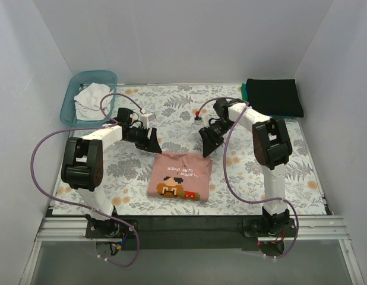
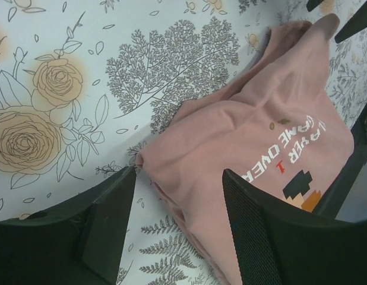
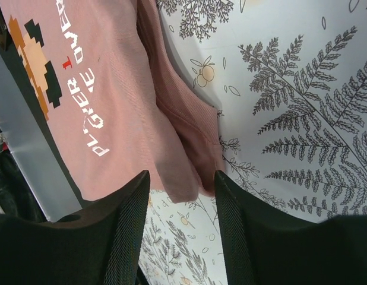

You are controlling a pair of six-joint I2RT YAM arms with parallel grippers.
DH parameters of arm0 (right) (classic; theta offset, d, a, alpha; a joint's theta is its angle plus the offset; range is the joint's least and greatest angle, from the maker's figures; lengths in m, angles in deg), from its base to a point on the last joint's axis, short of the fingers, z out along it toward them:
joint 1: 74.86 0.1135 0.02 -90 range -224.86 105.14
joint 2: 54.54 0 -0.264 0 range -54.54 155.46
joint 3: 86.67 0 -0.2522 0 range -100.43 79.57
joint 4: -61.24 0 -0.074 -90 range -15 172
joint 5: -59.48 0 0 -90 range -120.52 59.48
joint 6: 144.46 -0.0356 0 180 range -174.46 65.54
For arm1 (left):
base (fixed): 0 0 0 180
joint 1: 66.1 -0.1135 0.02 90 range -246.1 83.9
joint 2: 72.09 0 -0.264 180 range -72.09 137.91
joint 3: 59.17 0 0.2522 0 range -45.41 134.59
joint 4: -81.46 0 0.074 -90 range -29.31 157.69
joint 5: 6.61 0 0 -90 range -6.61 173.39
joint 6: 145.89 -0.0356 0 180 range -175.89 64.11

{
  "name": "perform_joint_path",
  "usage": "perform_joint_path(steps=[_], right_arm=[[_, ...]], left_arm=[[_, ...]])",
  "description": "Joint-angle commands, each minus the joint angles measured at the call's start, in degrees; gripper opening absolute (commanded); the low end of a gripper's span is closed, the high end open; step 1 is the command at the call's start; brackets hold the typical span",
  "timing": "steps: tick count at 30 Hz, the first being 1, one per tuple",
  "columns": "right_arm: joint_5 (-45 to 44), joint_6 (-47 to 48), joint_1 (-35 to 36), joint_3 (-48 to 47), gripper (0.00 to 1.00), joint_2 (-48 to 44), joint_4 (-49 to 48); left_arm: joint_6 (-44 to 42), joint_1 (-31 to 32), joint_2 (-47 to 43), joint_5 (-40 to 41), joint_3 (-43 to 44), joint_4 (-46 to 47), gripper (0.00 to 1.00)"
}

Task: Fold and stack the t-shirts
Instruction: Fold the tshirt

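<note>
While the left gripper (image 1: 151, 144) and right gripper (image 1: 206, 146) hang spread at far corners of the pink t-shirt (image 1: 179, 175), each should pinch all layers. Lift evenly.

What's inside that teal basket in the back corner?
A crumpled white t-shirt lies in the basket. Anything beneath the shirt is covered, so I can't tell whether more is there.

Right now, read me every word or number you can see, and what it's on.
"PLAYER 1": white letters, red numeral, on the pink shirt.
"GAME OVER": white, next line, same shirt.
In the top view the print is small but readable, upside down.
No other text shows.
</note>
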Motion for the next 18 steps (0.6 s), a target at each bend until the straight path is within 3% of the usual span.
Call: perform_joint_path(steps=[1, 10, 14, 18], right_arm=[[2.1, 0.73, -0.2, 1.27, 0.53, -0.5, 0.34], [3.15, 1.25, -0.2, 4.79, 0.49, -2.79, 0.96], [3.06, 0.73, -0.2, 4.79, 0.34, -3.84, 0.87], [2.37, -0.06, -0.2, 3.47, 0.11, -4.72, 1.13]], left_arm=[[1.19, -0.43, 1.62, 0.65, 0.4, 0.9, 0.59], [2.5, -0.43, 2.76, -1.1, 0.05, 2.13, 0.56], [3.03, -0.43, 2.68, -1.54, 0.05, 2.74, 0.46], [3.12, -0.43, 2.68, -2.34, -0.13, 2.92, 0.26]])
